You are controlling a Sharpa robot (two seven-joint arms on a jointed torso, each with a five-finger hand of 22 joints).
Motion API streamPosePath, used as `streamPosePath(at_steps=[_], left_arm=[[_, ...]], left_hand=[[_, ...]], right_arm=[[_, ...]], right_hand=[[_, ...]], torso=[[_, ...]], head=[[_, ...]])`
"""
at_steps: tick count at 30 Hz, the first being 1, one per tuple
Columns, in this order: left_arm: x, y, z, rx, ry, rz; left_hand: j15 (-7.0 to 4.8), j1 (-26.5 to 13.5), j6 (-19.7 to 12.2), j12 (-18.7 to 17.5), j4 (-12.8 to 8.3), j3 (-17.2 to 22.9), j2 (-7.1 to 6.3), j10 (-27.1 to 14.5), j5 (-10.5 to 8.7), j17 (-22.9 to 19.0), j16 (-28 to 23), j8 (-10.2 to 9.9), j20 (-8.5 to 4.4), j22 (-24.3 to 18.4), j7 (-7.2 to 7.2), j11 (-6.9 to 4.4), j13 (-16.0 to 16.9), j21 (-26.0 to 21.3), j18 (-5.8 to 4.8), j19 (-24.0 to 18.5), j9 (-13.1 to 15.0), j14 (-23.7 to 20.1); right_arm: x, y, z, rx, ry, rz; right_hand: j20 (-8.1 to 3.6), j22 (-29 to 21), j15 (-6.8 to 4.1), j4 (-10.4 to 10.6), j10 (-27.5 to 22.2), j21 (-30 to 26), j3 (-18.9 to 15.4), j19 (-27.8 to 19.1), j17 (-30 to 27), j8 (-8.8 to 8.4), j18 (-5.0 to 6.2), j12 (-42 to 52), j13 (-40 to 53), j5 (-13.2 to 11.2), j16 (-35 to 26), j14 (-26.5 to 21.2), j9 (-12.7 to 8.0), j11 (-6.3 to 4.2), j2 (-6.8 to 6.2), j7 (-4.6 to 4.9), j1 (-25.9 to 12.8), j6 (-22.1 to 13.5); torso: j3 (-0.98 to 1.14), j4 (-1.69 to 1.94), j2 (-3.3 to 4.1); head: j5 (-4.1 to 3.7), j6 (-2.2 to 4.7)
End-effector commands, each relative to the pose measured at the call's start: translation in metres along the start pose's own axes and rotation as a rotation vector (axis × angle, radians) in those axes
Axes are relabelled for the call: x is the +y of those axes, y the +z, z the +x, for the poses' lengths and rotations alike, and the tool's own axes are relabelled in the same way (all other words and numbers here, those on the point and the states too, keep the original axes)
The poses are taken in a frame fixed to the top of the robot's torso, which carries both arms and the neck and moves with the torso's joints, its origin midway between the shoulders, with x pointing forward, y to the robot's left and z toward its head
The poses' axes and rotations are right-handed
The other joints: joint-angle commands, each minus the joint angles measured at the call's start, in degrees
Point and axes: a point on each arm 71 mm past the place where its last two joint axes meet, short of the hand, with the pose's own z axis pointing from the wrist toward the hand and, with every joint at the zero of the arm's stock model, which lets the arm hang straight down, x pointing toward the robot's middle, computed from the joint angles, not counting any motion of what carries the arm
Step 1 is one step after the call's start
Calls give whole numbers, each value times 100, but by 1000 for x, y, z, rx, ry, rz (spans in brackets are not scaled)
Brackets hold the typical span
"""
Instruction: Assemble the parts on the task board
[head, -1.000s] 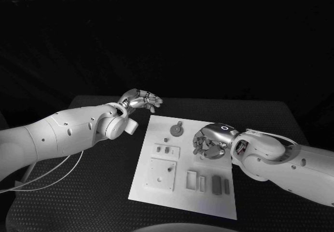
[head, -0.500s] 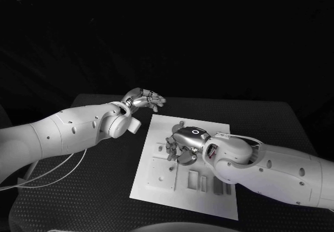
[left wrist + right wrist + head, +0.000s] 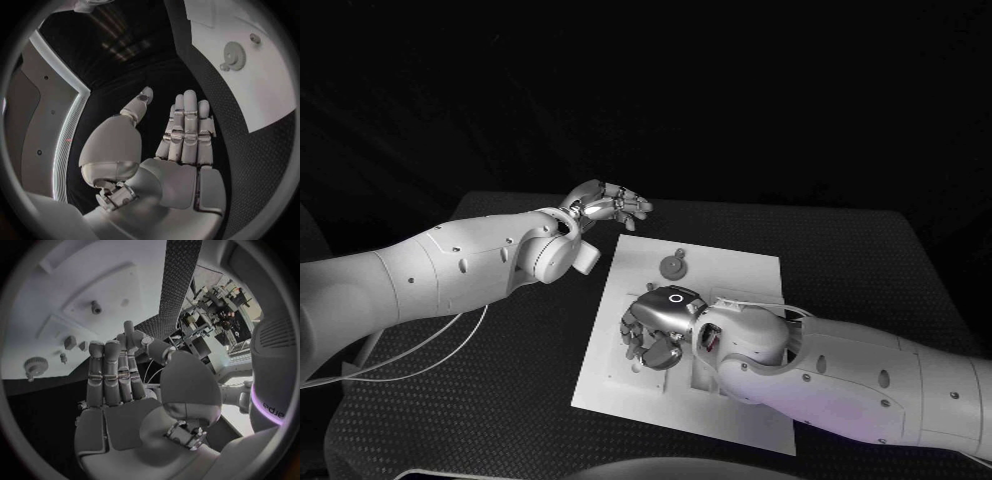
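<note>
The right hand (image 3: 656, 328) hangs over the left-middle part of the task board (image 3: 733, 262), its fingers partly closed and pointing down, with what seems to be a small part between them in the right wrist view (image 3: 119, 390). Directly under and just ahead of those fingers lie the small parts: in the right wrist view, small blocks (image 3: 70, 342) and a short peg (image 3: 95, 306) stand on the board beyond the fingertips, and a gear (image 3: 36, 364) sits off to one side. In the head view the gear (image 3: 674, 267) lies toward the board's far edge, well clear of the hand, while the hand hides the parts below it.

The left hand (image 3: 606, 207) is held above the surface's far-left area, just off the board's far-left corner, open and flat with fingers straight (image 3: 185, 131) and holding nothing.

So the right hand is plainly the nearer one; my reading is that the coming move is a short descent straight down to set the held part down on the board's left half, not a sideways reach.
</note>
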Motion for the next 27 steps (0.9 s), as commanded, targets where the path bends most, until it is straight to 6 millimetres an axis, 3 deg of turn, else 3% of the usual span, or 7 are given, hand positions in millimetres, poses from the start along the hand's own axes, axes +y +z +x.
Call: streamPosePath(at_steps=[1, 27], left_arm=[[-2, 1, 3, 16, -8, 10], [-2, 1, 4, 19, -10, 11]], left_hand=[[23, 4, -31, -14, 29, -6, 44, -43, -9, 7, -28, 23, -46, 8, -14, 0, 2, -36, -47, 35, -9, 29], [23, 1, -39, -14, 32, -6, 48, -47, -9, 18, -36, 21, -46, 14, -11, 1, 3, -45, -47, 36, -12, 30]], right_arm=[[2, 2, 6, 24, -36, -7], [-1, 5, 22, 60, -68, 1]], right_hand=[[-4, 121, -34, -41, 25, 23, -2, 17, 6, 0, 257, 10, 8, 27, 25, -6, 109, 5, 56, 1, -3, 36], [-8, 120, -36, -65, 32, 35, -10, 21, 10, -2, 257, 8, 14, 53, 28, 0, 116, 3, 67, 0, -16, 40]], torso=[[6, -7, 3], [7, -18, -2]], head=[[24, -15], [43, -54]])
